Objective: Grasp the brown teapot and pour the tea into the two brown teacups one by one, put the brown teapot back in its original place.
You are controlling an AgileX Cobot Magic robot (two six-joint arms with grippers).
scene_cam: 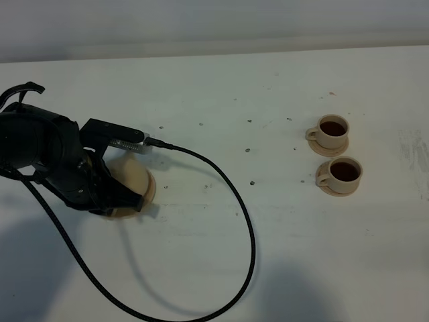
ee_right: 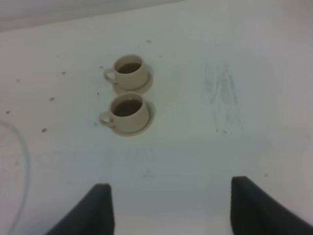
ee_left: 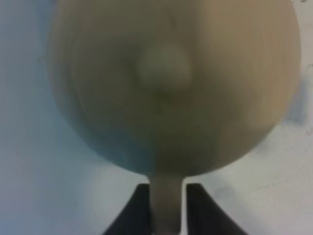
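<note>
Teapot: brown teapot (ee_left: 171, 83) on its saucer (scene_cam: 149, 191), near the tabletop's left edge.
Left tool (ee_left: 167, 208): jaws flank the handle, grip unclear.
Right tool (ee_right: 168, 205): wide open, empty.

Robot lab bench: bare speckled white table (scene_cam: 268, 235), loose black cable (scene_cam: 249, 228).

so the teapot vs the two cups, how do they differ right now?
The brown teapot is far bigger than either of the teacups. It is domed with a knobbed lid; the cups are open-topped cylinders showing dark tea. The teapot's handle sits between the left end effector's fingers; the cups stand apart from both arms, on the right of the table. Shared: pale tan clay look, loop handles, each on a round saucer.
</note>
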